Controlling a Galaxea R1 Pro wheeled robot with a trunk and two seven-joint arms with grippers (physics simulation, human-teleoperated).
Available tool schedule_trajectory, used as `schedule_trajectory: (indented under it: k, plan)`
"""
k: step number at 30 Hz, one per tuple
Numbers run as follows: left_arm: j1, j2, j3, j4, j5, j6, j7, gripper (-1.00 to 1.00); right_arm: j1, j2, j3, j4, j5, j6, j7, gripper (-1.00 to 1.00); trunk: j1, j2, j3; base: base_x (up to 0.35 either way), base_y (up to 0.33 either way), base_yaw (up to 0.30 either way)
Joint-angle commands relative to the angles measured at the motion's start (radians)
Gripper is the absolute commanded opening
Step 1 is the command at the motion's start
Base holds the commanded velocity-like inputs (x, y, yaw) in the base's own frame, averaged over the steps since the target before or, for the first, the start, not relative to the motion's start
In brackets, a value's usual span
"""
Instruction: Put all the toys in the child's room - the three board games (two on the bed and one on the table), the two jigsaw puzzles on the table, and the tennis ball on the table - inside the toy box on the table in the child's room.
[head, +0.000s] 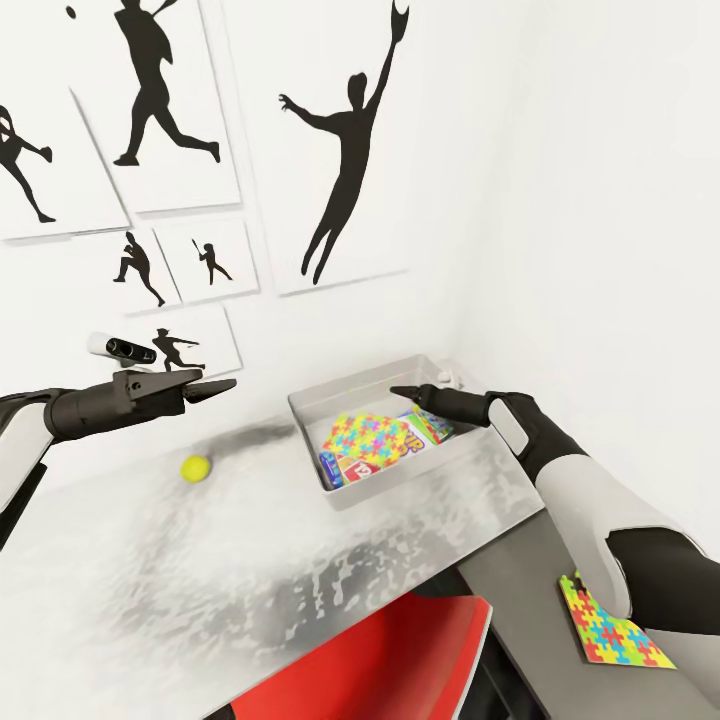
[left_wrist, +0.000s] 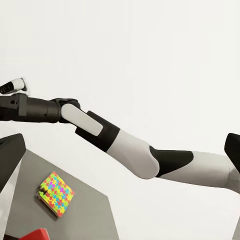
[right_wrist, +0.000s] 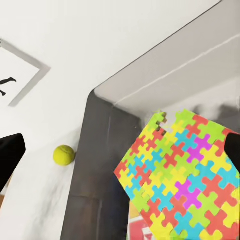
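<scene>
The light grey toy box (head: 308, 432) stands on the table (head: 150, 570) by the wall corner. A jigsaw puzzle (head: 365, 437) (right_wrist: 182, 175) lies tilted inside it, on top of board games (head: 345, 468); another board game's corner (head: 432, 425) shows beside it. The tennis ball (head: 195, 467) (right_wrist: 63, 155) rests on the table left of the box. A second jigsaw puzzle (head: 610, 625) (left_wrist: 56, 194) lies on the lower dark section. My right gripper (head: 412, 393) hovers open over the box's far side, its fingers (right_wrist: 10, 155) spread and empty. My left gripper (head: 215, 385) hangs open above the ball, holding nothing.
A red chair (head: 400, 660) sits tucked under the table's front edge. White walls with black silhouette sports pictures (head: 340, 150) close off the back and right. A small white and black device (head: 120, 347) is mounted on the wall near my left gripper.
</scene>
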Motion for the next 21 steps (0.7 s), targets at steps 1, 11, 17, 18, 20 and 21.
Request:
schedule_trajectory:
  k: [1,11,17,18,20,21]
  plan:
    - [-0.001,0.001,-0.002,0.0,0.002,0.004,-0.003,1.0,-0.001,-0.001,0.005,0.0,-0.007,0.002,-0.001,1.0,0.001,-0.002,-0.002,0.0,0.0,0.0]
    - [-0.001,0.001,-0.001,0.0,0.002,0.004,-0.003,1.0,-0.001,-0.001,0.005,0.0,-0.007,-0.002,-0.001,1.0,0.001,-0.002,-0.002,0.0,0.0,0.0]
    - [-0.001,0.001,-0.002,0.0,0.001,0.004,-0.003,1.0,-0.001,-0.006,0.004,-0.003,-0.009,-0.002,0.001,1.0,0.001,-0.002,-0.002,0.0,0.0,0.0]
    - [-0.001,0.001,-0.002,0.0,0.001,0.004,-0.003,1.0,-0.001,-0.008,0.004,-0.003,-0.01,-0.001,0.003,1.0,0.001,-0.002,-0.002,0.0,0.0,0.0]
    - [-0.001,0.002,-0.003,0.0,0.001,0.004,-0.003,1.0,0.0,-0.014,0.001,-0.007,-0.011,-0.001,0.033,1.0,0.001,-0.002,-0.002,0.0,0.0,0.0]
    - [-0.001,0.002,-0.003,0.0,0.002,0.004,-0.003,1.0,0.0,-0.015,0.001,-0.008,-0.011,-0.001,0.047,1.0,0.001,-0.002,-0.002,0.0,0.0,0.0]
